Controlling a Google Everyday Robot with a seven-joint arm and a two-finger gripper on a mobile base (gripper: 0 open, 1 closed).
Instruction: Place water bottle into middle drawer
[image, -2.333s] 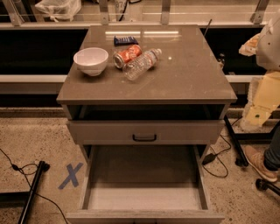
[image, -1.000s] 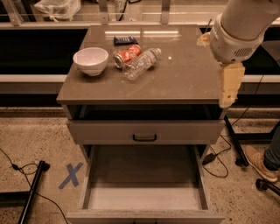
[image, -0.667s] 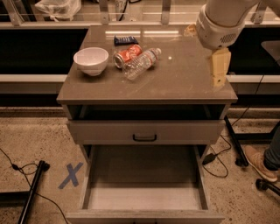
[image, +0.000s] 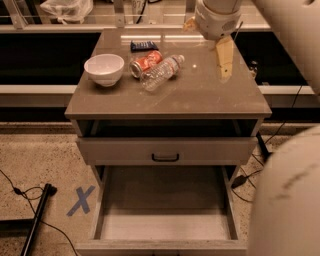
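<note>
So: gripper (image: 224, 64) nr crinkly water bottle (image: 161, 73).

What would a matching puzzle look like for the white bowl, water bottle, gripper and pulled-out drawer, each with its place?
1 white bowl
2 water bottle
3 gripper
4 middle drawer

A above the right side of the cabinet top
B pulled out, below the handled drawer front
C on the left side of the cabinet top
D lying beside the orange soda can

Pairs: 1-C, 2-D, 3-A, 4-B
</note>
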